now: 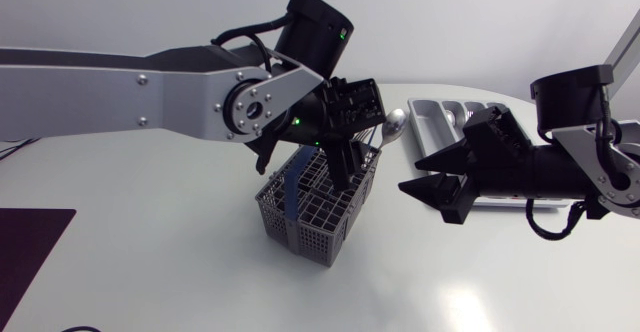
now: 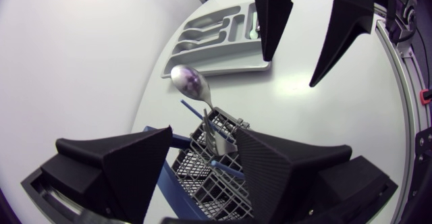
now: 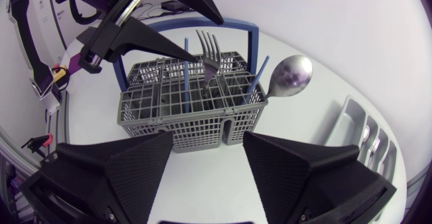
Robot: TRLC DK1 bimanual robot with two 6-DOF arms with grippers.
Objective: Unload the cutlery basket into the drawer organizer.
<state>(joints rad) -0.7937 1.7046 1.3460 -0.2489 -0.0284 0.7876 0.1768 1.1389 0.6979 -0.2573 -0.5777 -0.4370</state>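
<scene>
A grey cutlery basket (image 1: 312, 212) with a blue carrying handle (image 1: 290, 194) stands mid-table. In it stand a metal fork (image 3: 210, 55), a large spoon (image 3: 290, 75) leaning out toward the organizer, and thin blue-handled pieces (image 3: 185, 82). My left gripper (image 1: 345, 167) slants above the basket's far end. Its fingers are open, with the fork (image 2: 216, 140) still ahead of their tips. The grey drawer organizer (image 1: 440, 122) lies at the back right. My right gripper (image 1: 425, 177) hovers open and empty to the right of the basket (image 3: 189, 113).
The organizer (image 2: 223, 38) holds a few metal pieces in its slots. My right arm's body lies across the organizer's near side. A dark mat (image 1: 30, 247) lies at the left table edge. Bare white tabletop surrounds the basket.
</scene>
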